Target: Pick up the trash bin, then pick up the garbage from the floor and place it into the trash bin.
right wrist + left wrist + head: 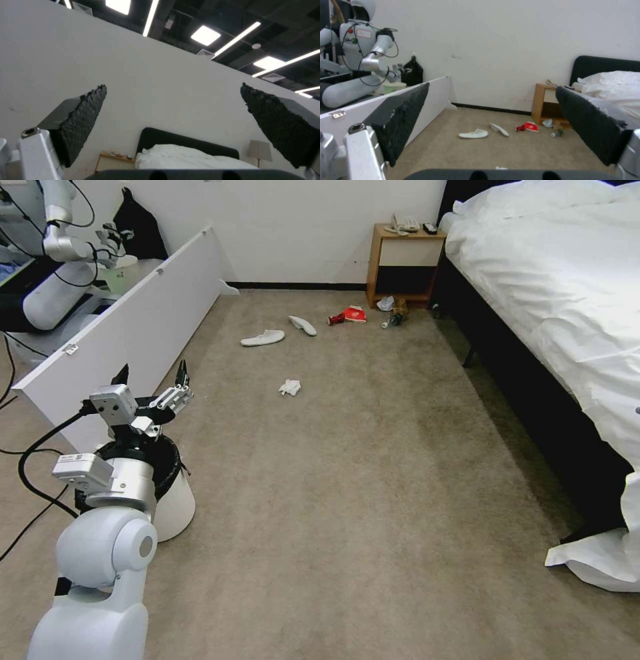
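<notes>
Left claw [151,376] hovers with its two black fingers spread wide and nothing between them, just above the far rim of the trash bin [175,499]. In the left wrist view the same claw [491,125] points toward the far wall, and its fingers [403,120] stand far apart. The right claw [173,125] is also wide and holds nothing; it points up at the wall and the ceiling lights, with the bed below it.

The floor [347,500] is a beige-brown carpet that takes most of the head view. The bed [553,300] with white sheets runs along the right side. A long white panel [133,327] stands on its edge along the left side of the carpet. A wooden nightstand [403,263] stands against the far wall, beside the head of the bed.

The trash bin is white with a black bag folded over its rim, and it stands on the carpet close to the robot, next to the near end of the white panel, partly hidden by the left arm.

The garbage lies well apart from the bin. Two white slippers [263,338] lie near each other in the far middle of the carpet. A red item [348,316] lies to the right of them. More small litter [393,313] lies at the foot of the nightstand. A crumpled white tissue [289,387] lies alone, nearer to the robot than the slippers.
</notes>
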